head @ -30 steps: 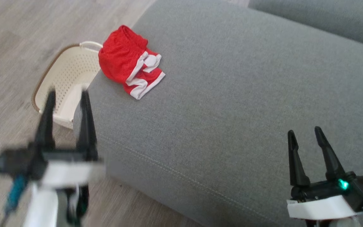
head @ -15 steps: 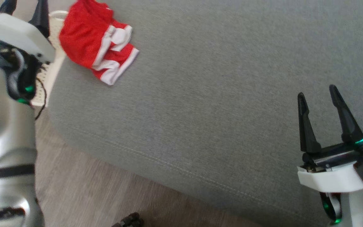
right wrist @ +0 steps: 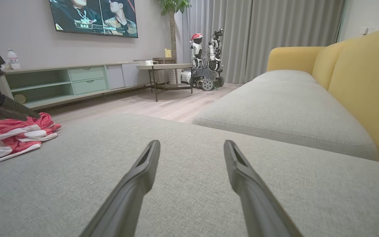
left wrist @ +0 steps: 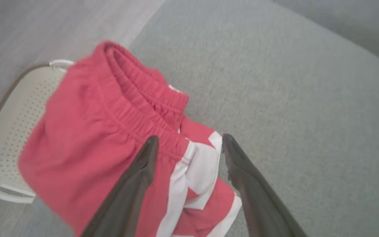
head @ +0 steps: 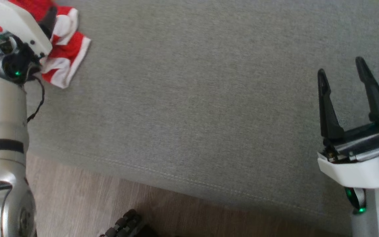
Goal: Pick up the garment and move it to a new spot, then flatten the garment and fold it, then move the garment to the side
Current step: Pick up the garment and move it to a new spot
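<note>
Hovered over the garment [left wrist: 87, 131] at the corner of the cushion [left wrist: 291, 98] with the left gripper [left wrist: 190, 138] spread apart; needed a low, deep pinch.

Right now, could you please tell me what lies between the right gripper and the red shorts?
A bare stretch of grey sofa cushion: nothing rests between the right gripper and the red shorts, as the head view shows.

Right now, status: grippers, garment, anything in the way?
Left gripper open over the red shorts, bunched at the edge of the cushion. Right gripper open, empty. Nothing blocking.
</note>
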Controlling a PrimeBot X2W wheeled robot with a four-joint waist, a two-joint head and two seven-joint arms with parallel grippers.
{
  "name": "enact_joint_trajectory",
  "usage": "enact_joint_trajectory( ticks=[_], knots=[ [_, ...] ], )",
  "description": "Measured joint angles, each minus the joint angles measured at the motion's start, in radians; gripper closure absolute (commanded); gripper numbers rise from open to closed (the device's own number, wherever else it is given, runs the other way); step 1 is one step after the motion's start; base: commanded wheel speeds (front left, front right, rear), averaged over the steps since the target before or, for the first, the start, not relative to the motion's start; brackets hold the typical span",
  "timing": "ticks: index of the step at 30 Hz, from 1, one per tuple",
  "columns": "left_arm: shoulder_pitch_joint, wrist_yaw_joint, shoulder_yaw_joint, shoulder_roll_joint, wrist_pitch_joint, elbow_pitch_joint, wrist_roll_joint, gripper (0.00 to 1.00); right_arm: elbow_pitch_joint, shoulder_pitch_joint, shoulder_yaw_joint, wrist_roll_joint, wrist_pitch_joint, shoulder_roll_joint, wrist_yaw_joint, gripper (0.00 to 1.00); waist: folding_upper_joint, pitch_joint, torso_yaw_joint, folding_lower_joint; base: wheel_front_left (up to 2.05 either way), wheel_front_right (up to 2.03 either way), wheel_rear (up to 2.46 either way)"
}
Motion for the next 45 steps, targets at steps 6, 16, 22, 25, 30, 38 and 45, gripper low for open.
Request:
enact_joint_trajectory(
  ticks=[6, 16, 22, 25, 30, 38, 45],
  knots=[
    [-0.005, 0.006, -0.041, 0.032, 0.002, 0.081, 0.048, 0.00, -0.026, -0.045, 0.015, -0.008, 0.000, 0.000, 0.000, 0.00, 0.0000, 0.042, -0.039, -0.0002, 0.00, 0.00, 0.00],
    [-0.033, 0.007, -0.049, 0.056, -0.212, 0.135, 0.056, 1.00, -0.025, -0.067, 0.009, -0.008, 0.000, 0.012, 0.000, 0.00, 0.0000, 0.051, -0.072, -0.0002, 0.00, 0.00, 0.00],
    [-0.016, -0.010, -0.085, 0.050, -0.401, 0.098, 0.045, 1.00, -0.008, -0.068, 0.008, -0.001, 0.000, 0.043, 0.000, 0.00, 0.0000, -0.005, -0.070, -0.0002, 0.00, 0.00, 0.00],
    [0.008, -0.010, -0.115, 0.050, -0.480, 0.058, 0.041, 1.00, -0.008, -0.069, 0.008, 0.004, 0.000, 0.058, 0.000, 0.00, 0.0000, -0.048, -0.073, -0.0002, 0.00, 0.00, 0.00],
    [0.083, -0.010, -0.225, 0.053, -0.559, -0.076, 0.020, 1.00, -0.013, -0.067, -0.006, 0.030, 0.000, 0.080, 0.000, 0.00, 0.0000, -0.132, -0.092, -0.0002, 0.00, 0.00, 0.00],
    [0.231, -0.010, -0.346, 0.058, -0.562, -0.369, 0.002, 1.00, -0.058, -0.044, -0.042, 0.039, -0.003, 0.103, 0.000, 0.00, 0.0001, -0.233, -0.191, -0.0003, 0.00, 0.00, 0.00],
    [0.360, 0.006, -0.453, 0.025, -0.481, -0.607, 0.026, 1.00, -0.100, -0.026, -0.051, 0.050, -0.003, 0.115, 0.000, 0.00, 0.0001, -0.278, -0.331, -0.0003, 0.00, 0.00, 0.00]
  ],
)
